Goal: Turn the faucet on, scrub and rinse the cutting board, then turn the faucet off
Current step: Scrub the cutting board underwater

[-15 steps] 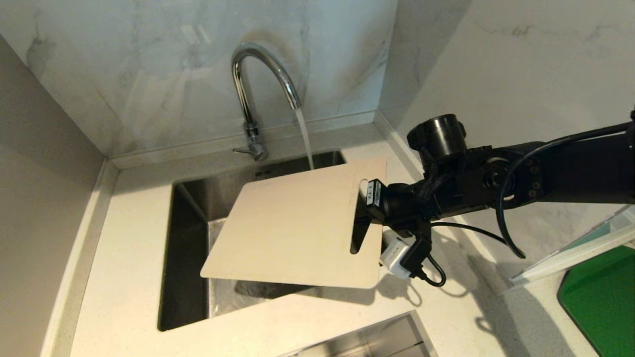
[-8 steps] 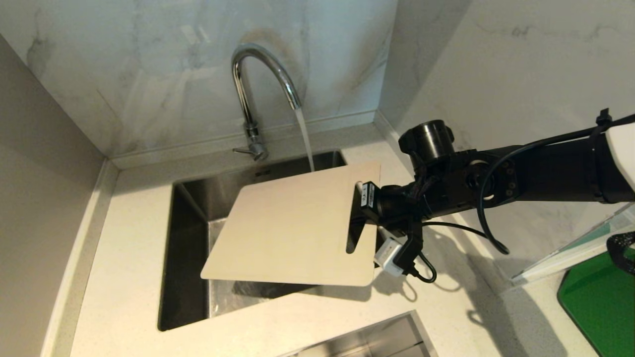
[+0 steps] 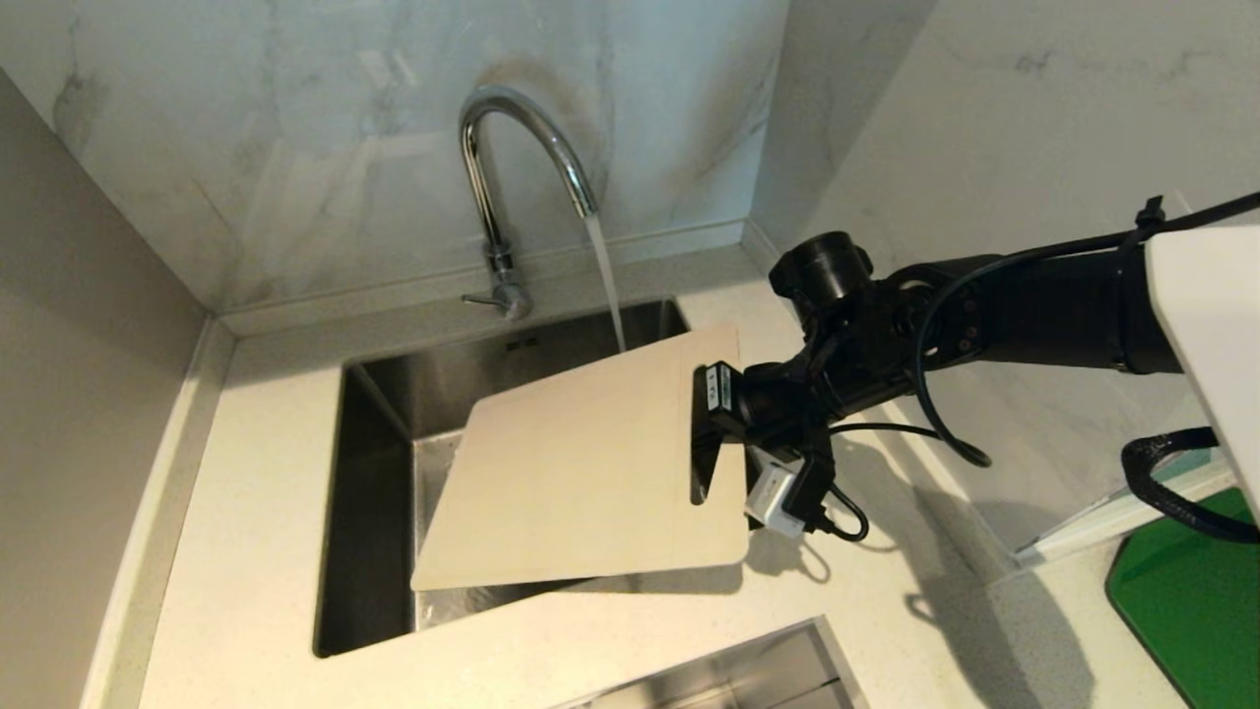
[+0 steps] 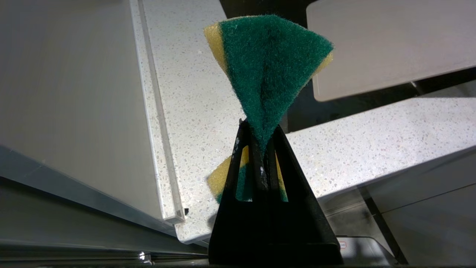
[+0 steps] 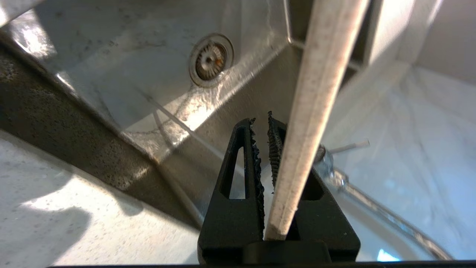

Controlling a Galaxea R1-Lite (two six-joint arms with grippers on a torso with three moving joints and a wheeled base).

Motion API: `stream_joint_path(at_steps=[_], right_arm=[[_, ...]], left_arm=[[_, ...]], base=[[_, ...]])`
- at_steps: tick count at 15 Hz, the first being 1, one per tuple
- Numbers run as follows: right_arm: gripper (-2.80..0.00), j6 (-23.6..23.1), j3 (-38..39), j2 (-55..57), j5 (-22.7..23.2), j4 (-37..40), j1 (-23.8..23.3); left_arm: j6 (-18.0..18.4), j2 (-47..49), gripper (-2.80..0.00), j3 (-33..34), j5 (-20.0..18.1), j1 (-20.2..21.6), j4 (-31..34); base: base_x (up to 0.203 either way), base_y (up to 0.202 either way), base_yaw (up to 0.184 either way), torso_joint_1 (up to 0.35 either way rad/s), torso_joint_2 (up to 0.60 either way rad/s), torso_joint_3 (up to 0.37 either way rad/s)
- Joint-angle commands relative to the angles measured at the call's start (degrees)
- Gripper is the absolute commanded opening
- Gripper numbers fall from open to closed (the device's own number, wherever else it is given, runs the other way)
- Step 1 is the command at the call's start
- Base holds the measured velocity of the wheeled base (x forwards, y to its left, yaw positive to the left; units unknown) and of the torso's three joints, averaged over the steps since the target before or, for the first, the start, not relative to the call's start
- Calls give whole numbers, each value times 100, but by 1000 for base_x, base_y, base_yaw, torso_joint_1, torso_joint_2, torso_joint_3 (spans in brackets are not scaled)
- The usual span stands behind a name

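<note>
A: Cutting board [image 3: 581, 468] — where?
B: Slanted over the sink [image 3: 379, 512], low corner at the left, long axis running left to right, handle end at the right.
A: Faucet [image 3: 512, 187]?
B: Running; stream landing at the board's far edge.
A: Left gripper [image 4: 260, 149]?
B: Clamped on a green-and-yellow sponge [image 4: 267, 67], above the countertop, board up ahead of it.
A: Right gripper [image 3: 711, 433]?
B: Pinching the board's right end, edge-on between the fingers.
A: Nearer arm for scrubbing?
B: Probably the left, reaching rightward.
</note>
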Motion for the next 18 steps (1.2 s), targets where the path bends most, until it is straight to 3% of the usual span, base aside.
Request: stream_joint_path(at_steps=[1, 8, 18], right_arm=[[-280, -202, -498, 342, -3, 288, 2], [-280, -292, -1451, 1019, 19, 335, -154], [-280, -265, -1490, 1195, 13, -260, -367]], left_arm=[[-4, -4, -280, 18, 6, 1, -3], [-4, 5, -280, 18, 5, 1, 3], [-4, 5, -280, 18, 5, 1, 3]], base=[[0, 0, 0, 0, 0, 0], [0, 0, 0, 0, 0, 0], [0, 0, 0, 0, 0, 0]])
